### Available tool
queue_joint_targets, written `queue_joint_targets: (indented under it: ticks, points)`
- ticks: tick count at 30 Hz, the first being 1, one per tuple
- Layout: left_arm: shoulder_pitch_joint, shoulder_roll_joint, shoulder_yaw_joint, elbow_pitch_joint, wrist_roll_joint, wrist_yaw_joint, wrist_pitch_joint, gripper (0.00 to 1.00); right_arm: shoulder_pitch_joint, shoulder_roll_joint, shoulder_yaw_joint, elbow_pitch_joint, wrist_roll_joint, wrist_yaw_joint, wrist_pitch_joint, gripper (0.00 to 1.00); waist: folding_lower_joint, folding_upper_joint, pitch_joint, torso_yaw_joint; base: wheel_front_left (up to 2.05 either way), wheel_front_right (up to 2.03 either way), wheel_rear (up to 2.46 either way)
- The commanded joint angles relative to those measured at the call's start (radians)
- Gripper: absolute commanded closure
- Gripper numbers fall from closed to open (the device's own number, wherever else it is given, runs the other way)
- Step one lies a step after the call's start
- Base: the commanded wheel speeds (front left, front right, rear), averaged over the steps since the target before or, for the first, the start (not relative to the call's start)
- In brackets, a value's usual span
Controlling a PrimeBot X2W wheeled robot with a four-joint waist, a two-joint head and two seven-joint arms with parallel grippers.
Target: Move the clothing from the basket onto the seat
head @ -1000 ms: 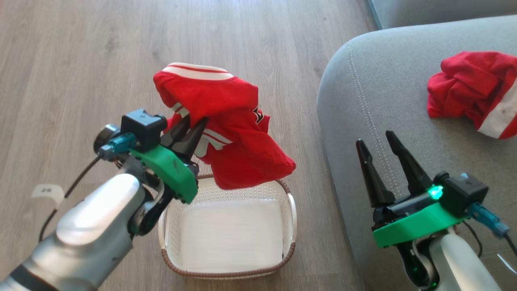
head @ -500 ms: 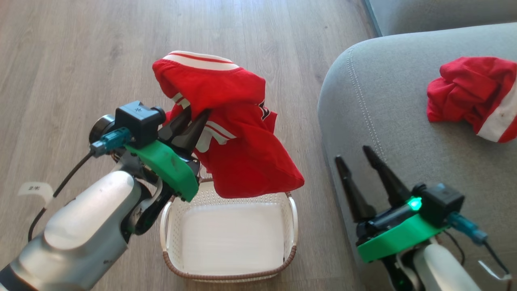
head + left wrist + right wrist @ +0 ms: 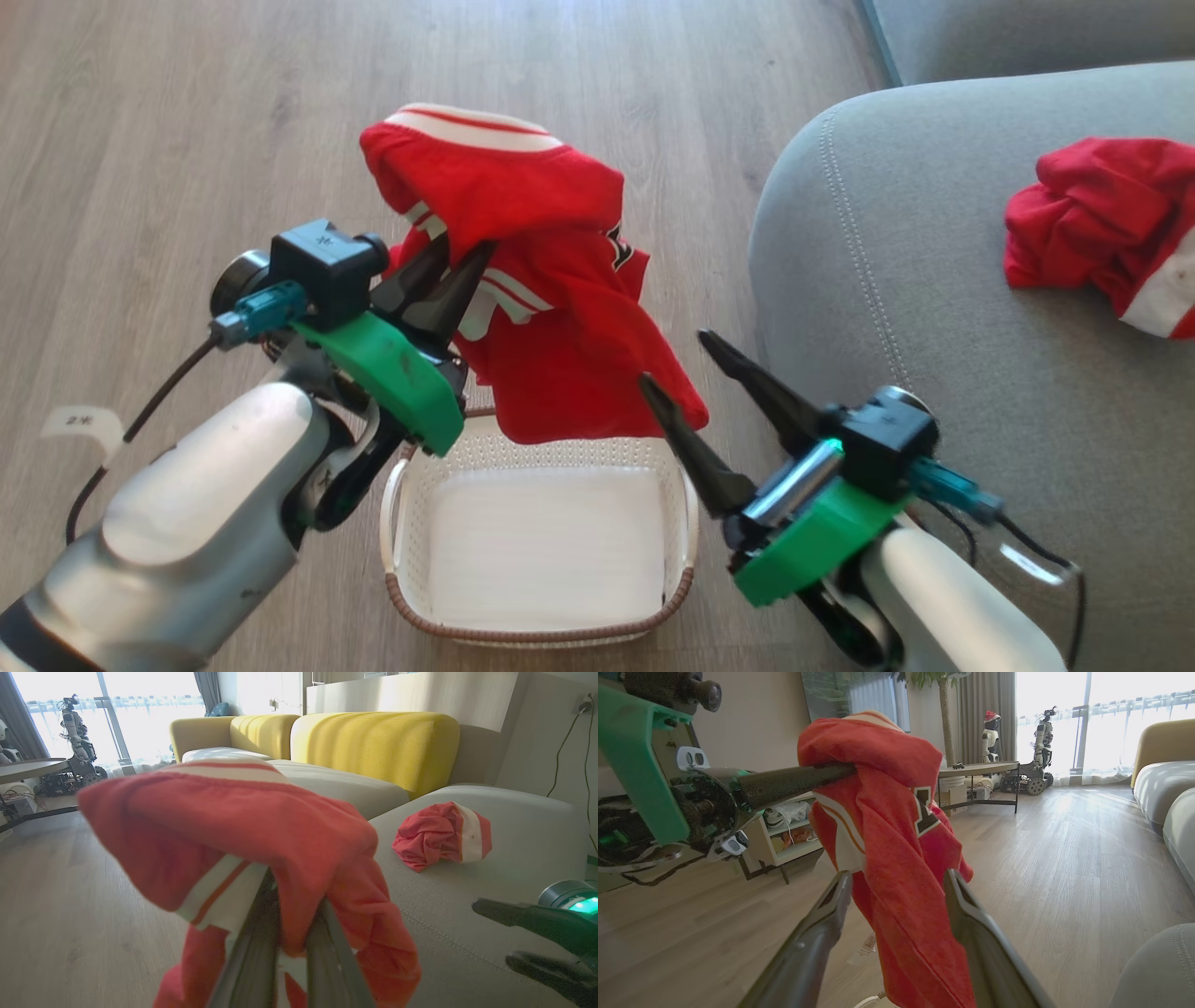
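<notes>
The right gripper (image 3: pixel 672 357) has swung in from over the big grey fabric sofa seat (image 3: pixel 934 336), fingers spread wide either side of the hanging cloth! The left gripper (image 3: pixel 463 245), pinched tight, holds the bright red white-striped garment (image 3: pixel 551 280) above the cream perforated plastic basket (image 3: pixel 537 637) (nothing left inside). Another crumpled red garment (image 3: pixel 1102 224) lies on the seat. That right arm now stands between cloth and cushion.

right gripper (image 3: pixel 673 357) | swung from seat (image 3: pixel 934 308) | now at held clothing (image 3: pixel 551 308)

Silver forearms (image 3: pixel 205 523), green wrist brackets (image 3: pixel 387 373), black tapered claw fingers (image 3: pixel 695 448).
</notes>
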Motion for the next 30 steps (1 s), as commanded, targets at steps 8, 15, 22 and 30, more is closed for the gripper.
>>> queue_joint_targets:
  ticks: [8,15,22,30]
  points:
    - [-0.089,-0.003,0.033,-0.017,0.009,-0.019,-0.004,1.0,-0.175,0.022,0.099,0.066,0.015,0.007,0.043,0.0,0.0001,-0.0001,0.009,0.03,0.0,0.0,0.0]
    - [-0.102,-0.031,0.01,-0.005,0.011,-0.038,-0.002,1.0,-0.266,0.041,0.12,0.208,0.02,0.007,0.053,0.0,0.0001,-0.0001,0.009,0.064,0.0,0.0,0.0]
    - [-0.105,-0.049,-0.004,0.004,0.009,-0.049,-0.002,1.0,-0.326,0.058,0.137,0.353,0.042,0.007,0.043,0.0,0.0001,-0.0001,0.008,0.088,0.0,0.0,0.0]
    - [-0.098,-0.056,-0.01,0.007,0.003,-0.047,-0.005,1.0,-0.382,0.075,0.158,0.463,0.081,0.007,0.013,0.87,0.0001,-0.0001,0.003,0.098,0.0,0.0,0.0]
